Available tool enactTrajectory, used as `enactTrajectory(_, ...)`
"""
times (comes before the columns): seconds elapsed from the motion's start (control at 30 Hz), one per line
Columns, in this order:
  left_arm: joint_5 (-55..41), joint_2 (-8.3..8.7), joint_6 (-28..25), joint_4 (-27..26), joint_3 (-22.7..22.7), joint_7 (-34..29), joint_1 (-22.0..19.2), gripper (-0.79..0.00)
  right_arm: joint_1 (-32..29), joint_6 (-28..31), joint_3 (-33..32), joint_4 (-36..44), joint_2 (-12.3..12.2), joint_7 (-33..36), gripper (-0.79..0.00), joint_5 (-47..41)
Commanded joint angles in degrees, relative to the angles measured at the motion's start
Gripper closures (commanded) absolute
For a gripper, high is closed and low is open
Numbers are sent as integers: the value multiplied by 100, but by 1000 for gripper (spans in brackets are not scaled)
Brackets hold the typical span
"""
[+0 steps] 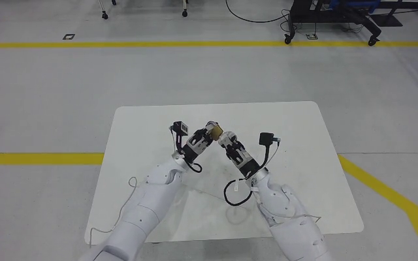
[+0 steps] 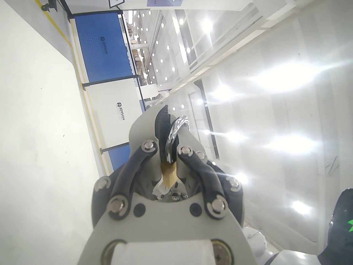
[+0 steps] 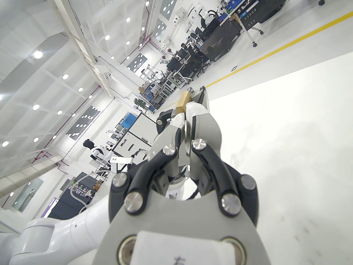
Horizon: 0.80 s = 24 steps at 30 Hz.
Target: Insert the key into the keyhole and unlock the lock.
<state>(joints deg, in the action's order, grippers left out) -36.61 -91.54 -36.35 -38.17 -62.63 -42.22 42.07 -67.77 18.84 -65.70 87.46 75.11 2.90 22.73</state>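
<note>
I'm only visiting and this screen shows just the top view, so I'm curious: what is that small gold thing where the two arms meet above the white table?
Observer: A brass padlock. In the left wrist view the left gripper is shut on it, with its silver shackle between the fingers.
Visitor: What is the other arm doing?
Observer: In the right wrist view the right gripper is shut on a silver key, which is aimed at the padlock's body.
Visitor: Is the key in yet?
Observer: I cannot tell. That gripper's fingers hide the key's blade, and the brass body sits just beyond their tips.
</note>
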Motion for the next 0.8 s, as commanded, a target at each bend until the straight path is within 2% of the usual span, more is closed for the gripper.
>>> enactTrajectory(0.0,-308,-7,324,36,-59,-81,11,0,-14,33,-17,21,2,-29,0,6)
enactTrajectory(0.23,-308,-7,324,36,-59,-81,11,0,-196,330,-314,224,-30,-94,0,-213)
enactTrajectory(0.57,-308,-7,324,36,-59,-81,11,0,-196,330,-314,224,-30,-94,0,-213)
enactTrajectory(0.63,-512,-19,556,-183,-103,78,129,0,-196,330,-314,224,-30,-94,0,-213)
enactTrajectory(0.77,-698,-50,869,-527,-102,301,295,0,-365,-50,-354,417,-30,-722,0,664)
